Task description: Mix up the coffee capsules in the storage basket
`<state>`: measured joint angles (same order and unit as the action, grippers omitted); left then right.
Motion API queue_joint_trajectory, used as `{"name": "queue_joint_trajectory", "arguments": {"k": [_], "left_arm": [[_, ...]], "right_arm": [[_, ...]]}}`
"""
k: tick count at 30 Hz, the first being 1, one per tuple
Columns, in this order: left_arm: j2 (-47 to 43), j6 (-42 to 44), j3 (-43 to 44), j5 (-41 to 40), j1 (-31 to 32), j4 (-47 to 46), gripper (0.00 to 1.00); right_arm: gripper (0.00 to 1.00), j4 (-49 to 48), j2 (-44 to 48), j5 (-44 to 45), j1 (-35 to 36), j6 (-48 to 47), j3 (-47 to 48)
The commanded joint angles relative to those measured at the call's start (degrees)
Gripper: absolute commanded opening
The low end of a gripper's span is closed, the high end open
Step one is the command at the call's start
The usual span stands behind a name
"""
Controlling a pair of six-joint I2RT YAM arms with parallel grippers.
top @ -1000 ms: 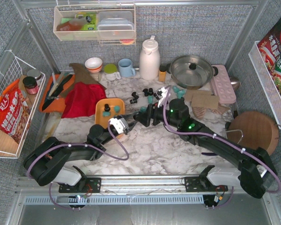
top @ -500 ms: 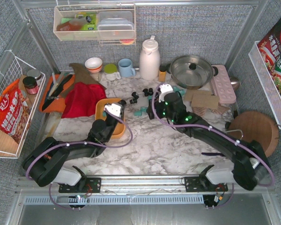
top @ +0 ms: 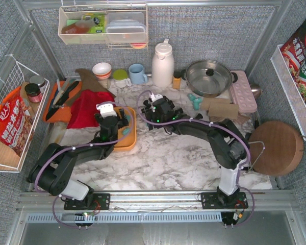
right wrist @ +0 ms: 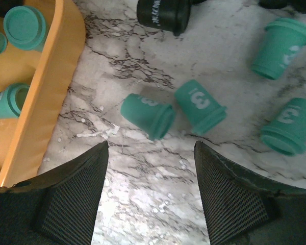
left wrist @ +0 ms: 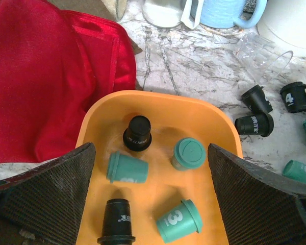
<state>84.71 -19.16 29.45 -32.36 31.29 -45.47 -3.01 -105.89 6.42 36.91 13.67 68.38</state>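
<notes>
Orange plastic catches the eye from above: the basket [top: 127,142] sits on the marble tabletop [top: 168,158] left of its middle, with its far-left corner just beside a red cloth [top: 89,104]. The left gripper [top: 113,118] hangs over the basket and hides most of it. The right gripper [top: 152,108] is just off the basket's right rim. Loose capsules [top: 195,100] lie on the marble toward the back edge. From up here I cannot tell how wide either pair of fingers stands.

In the left wrist view the fingers [left wrist: 51,199] are spread wide with nothing between them, one at each side of the basket [left wrist: 158,99]. Five capsules are inside: a black capsule [left wrist: 137,133] near the far rim, a second black one [left wrist: 116,224] nearer the camera, and three teal capsules [left wrist: 187,153] around them. Two of the teal ones lie on their sides. More black capsules [left wrist: 255,122] lie on the marble past the right rim, and a blue mug [left wrist: 224,11] stands at the back.

In the right wrist view the fingers [right wrist: 66,199] also stand wide and hold nothing, above bare marble. The basket's rim [right wrist: 46,97] runs down the left. Four teal capsules [right wrist: 147,116] lie on their sides on the tabletop, two of them just beside each other.
</notes>
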Motion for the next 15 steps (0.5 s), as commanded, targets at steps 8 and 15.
{"name": "queue_joint_trajectory", "arguments": {"k": [8,15], "left_arm": [[-3.6,0.4,3.5,2.8,-0.2,5.1,0.99],[-4.1,0.2,3.4,2.8,-0.1,5.2,0.99]], "right_arm": [[0.72,-1.6,-8.0,10.8,3.5,0.2,5.6],[0.70,-0.4,-12.0,13.5,3.9,-0.9,9.1]]}}
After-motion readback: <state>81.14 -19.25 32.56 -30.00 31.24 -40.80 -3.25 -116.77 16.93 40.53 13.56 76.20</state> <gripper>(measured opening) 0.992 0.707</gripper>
